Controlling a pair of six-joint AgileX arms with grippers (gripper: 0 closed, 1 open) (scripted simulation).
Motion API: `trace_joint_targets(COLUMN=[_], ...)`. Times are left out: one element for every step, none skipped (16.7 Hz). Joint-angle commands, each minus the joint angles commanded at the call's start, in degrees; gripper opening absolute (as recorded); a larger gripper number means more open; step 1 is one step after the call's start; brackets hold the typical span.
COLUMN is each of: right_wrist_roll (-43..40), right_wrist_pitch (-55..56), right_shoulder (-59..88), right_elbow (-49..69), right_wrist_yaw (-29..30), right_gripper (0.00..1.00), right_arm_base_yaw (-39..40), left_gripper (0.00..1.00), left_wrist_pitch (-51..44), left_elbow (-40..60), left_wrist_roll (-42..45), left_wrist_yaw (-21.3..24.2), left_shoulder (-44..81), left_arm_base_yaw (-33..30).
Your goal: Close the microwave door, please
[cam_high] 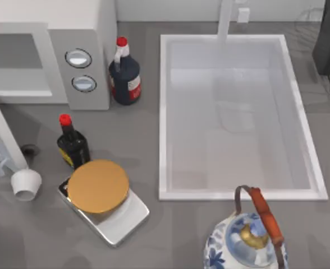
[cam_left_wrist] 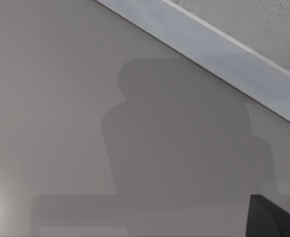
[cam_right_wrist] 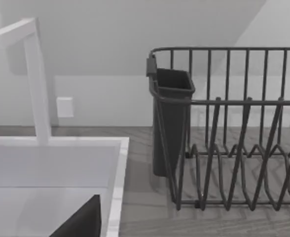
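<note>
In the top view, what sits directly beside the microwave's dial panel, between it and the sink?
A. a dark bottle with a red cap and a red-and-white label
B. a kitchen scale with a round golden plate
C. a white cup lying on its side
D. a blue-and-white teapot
A. The dark bottle stands right next to the microwave on its dial-panel side, with the sink farther right.

The grey worktop [cam_high: 176, 235] carries the microwave [cam_high: 69, 56] at its back left, two dark bottles [cam_high: 124, 75] [cam_high: 72, 144], a white cup [cam_high: 26, 184] on its side, a scale [cam_high: 117, 216], a teapot [cam_high: 246, 241], the sink [cam_high: 164, 112] and a dish rack [cam_right_wrist: 234, 148]
</note>
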Motion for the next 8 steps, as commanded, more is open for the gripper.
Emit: trace_joint_targets(right_wrist_roll=[0.00,0.00,0.00,0.00,0.00,0.00,0.00,0.00], right_wrist_pitch=[0.00,0.00,0.00,0.00,0.00,0.00,0.00,0.00], right_shoulder=[0.00,0.00,0.00,0.00,0.00,0.00,0.00,0.00], right_elbow=[0.00,0.00,0.00,0.00,0.00,0.00,0.00,0.00], right_wrist_yaw=[0.00,0.00,0.00,0.00,0.00,0.00,0.00,0.00], right_gripper=[1.00,1.00,1.00,1.00,1.00,1.00,1.00,1.00], right_arm_base_yaw=[0.00,0.00,0.00,0.00,0.00,0.00,0.00,0.00], left_gripper=[0.00,0.00,0.00,0.00,0.00,0.00,0.00,0.00], left_wrist_pitch=[0.16,0.31,0.46,0.57,0.64,0.69,0.71,0.71], left_elbow=[-0.71,-1.43,-2.14,-2.82,-3.45,-3.96,-4.26,-4.31], left_wrist_roll=[-2.39,-4.78,-7.05,-9.09,-10.78,-12.02,-12.70,-12.81], left_wrist_yaw=[-2.08,-4.15,-6.13,-7.92,-9.43,-10.56,-11.20,-11.30], left_shoulder=[-1.30,-2.61,-3.86,-4.97,-5.86,-6.51,-6.86,-6.92], left_arm_base_yaw=[-3.48,-6.89,-9.96,-12.49,-14.40,-15.71,-16.40,-16.51])
